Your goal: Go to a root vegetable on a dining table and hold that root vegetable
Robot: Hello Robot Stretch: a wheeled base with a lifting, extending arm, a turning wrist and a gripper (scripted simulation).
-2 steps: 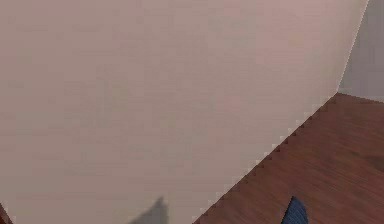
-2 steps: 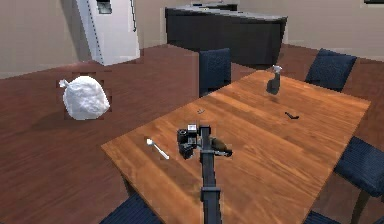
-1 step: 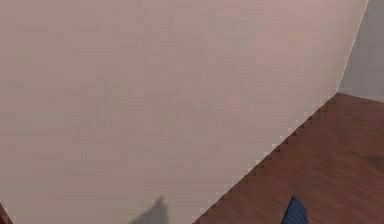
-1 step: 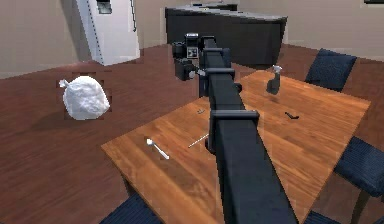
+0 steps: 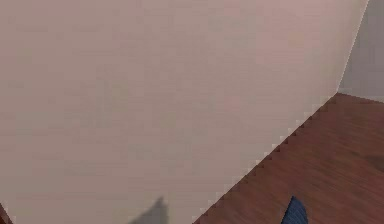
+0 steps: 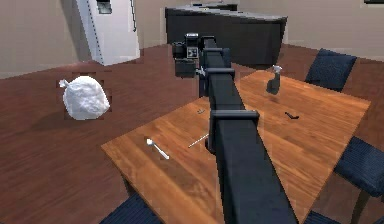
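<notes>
Hand [image 6: 183, 60] seems just beyond the dining table [image 6: 300, 140] — cannot tell whether it holds anything.

No writing, label, number or sign can be read on anything here. The small white squares [image 6: 182, 50] at the far end of the arm [image 6: 236, 130] carry black marks, but these form no legible letters or digits
</notes>
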